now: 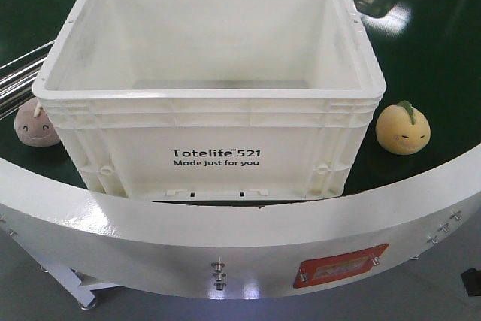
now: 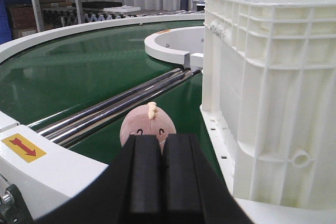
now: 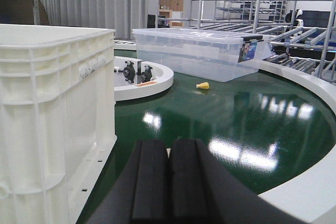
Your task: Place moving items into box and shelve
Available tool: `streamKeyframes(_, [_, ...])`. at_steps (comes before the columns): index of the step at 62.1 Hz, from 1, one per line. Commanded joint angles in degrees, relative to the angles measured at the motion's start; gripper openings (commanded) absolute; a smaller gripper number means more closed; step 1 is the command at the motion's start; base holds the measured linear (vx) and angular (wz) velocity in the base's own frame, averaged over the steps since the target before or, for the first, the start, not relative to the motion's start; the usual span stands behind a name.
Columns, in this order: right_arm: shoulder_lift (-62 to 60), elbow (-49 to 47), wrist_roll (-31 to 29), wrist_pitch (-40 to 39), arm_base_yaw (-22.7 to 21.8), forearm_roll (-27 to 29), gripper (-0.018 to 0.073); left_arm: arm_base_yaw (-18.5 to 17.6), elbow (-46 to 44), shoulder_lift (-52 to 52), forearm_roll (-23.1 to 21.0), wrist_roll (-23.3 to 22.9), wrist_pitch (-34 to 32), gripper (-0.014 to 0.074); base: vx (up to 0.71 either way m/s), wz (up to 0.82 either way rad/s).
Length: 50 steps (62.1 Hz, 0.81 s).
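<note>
White plastic fills the middle of the scene: the box (image 1: 210, 148) sits on the green belt (image 1: 428, 58), close against the near rim (image 1: 225, 223), mouth up and nothing inside, which suits it for toys dropped in from above. Two plush toys flank it on the belt. The orange toy (image 1: 403, 129), with its leaf and stitched face, lies just beside the box's right wall without touching it. The pink toy (image 1: 36, 124) lies near the left wall, by the steel rails (image 2: 121, 103). The left gripper (image 2: 161, 142) is held level, aimed straight at the pink toy along the box's side, its black fingers pressed together with nothing between them. The right gripper (image 3: 169, 148) is likewise clenched on nothing, held level at the near rim on the box's other side and looking out over bare belt; the orange toy does not show in its view. Farther off, a small yellow thing (image 3: 202, 85) lies on the belt before a clear tote (image 3: 199, 53). To my eye each arm is posted on its own side so it can take the nearer toy. Nothing is packed yet, the jaws would have to part before any grasp, and shelving looks a long way off.
</note>
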Motion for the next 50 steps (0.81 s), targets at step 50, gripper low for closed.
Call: streamKeyframes(50, [-0.5, -2.0, -1.3, -10.9, 0.1, -0.2, -0.0009, -0.2, -3.2, -0.9, -0.2, -0.5, -7.5, -0.0006, 0.0, 0.0])
